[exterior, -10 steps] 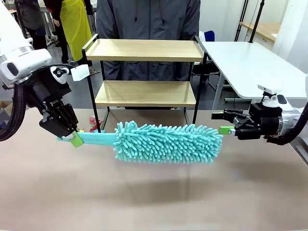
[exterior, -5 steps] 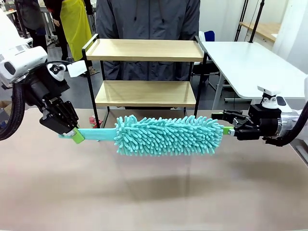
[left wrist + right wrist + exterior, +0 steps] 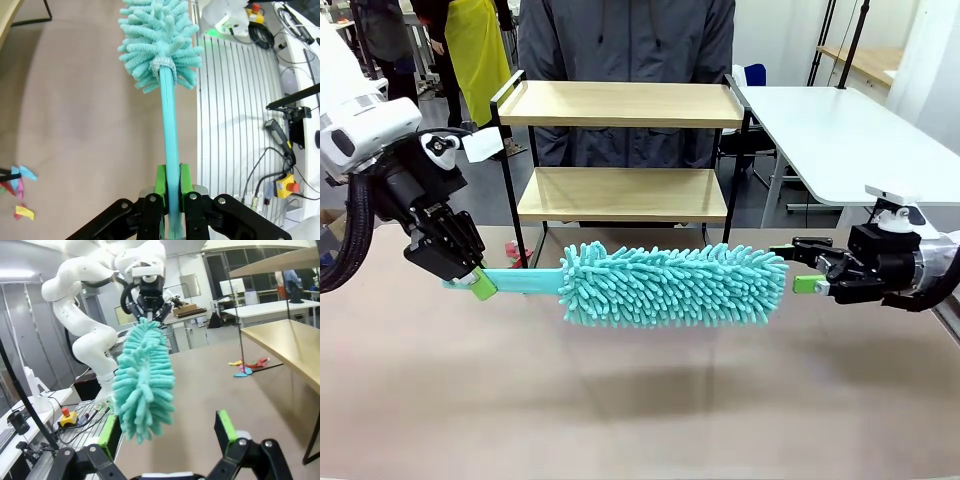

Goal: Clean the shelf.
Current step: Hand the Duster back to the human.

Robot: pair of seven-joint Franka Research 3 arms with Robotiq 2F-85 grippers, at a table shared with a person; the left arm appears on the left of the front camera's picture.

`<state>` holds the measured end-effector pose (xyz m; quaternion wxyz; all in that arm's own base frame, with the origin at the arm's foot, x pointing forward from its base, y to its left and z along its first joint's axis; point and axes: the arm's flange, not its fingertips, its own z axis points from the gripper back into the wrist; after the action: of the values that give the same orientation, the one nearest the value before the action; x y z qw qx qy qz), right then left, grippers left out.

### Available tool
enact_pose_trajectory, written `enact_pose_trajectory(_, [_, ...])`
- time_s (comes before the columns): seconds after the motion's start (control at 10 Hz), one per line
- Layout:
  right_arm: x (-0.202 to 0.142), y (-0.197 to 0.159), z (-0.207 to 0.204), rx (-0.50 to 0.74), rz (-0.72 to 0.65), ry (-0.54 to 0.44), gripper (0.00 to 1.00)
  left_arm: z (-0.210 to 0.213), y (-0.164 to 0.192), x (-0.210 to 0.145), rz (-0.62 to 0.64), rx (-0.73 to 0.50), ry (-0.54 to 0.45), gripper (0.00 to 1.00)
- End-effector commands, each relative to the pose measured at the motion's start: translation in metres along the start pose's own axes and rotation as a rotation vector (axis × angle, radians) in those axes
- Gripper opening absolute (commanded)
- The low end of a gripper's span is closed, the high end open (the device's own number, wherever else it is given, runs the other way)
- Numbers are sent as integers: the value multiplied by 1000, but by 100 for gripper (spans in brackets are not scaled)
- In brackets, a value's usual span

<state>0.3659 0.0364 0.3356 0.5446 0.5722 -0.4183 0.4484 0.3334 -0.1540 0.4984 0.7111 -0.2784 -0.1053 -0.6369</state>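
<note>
The shelf (image 3: 620,105), two light wooden boards in a thin black frame, stands at the table's far edge. My left gripper (image 3: 475,283) is shut on the flat handle of a teal fluffy duster (image 3: 670,285), which hangs level above the table in front of the shelf. In the left wrist view the green pads (image 3: 161,181) clamp the handle (image 3: 170,125), and the duster head (image 3: 160,40) points away. My right gripper (image 3: 802,266) is open, just right of the duster's tip. In the right wrist view the duster (image 3: 145,375) hangs ahead of its spread fingers (image 3: 225,430).
A person (image 3: 625,40) stands behind the shelf. Small coloured scraps (image 3: 515,262) lie on the brown table by the shelf's left leg, and they show as scraps (image 3: 20,185) in the left wrist view. A white table (image 3: 840,120) stands at the right.
The left gripper has held the duster up and kept it level. The right gripper has drawn back to the right, off the duster's tip, still open.
</note>
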Motion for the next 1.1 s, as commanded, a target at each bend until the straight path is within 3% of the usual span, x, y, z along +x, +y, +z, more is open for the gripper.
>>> enact_pose_trajectory(0.0, [-13, 46, -10, 43, -37, 13, 100, 2, 0, -1, -3, -2, 0, 13])
enact_pose_trajectory(1.0, [-29, 71, -96, 87, -68, -66, 100, 2, 0, -1, -3, -2, 0, 13])
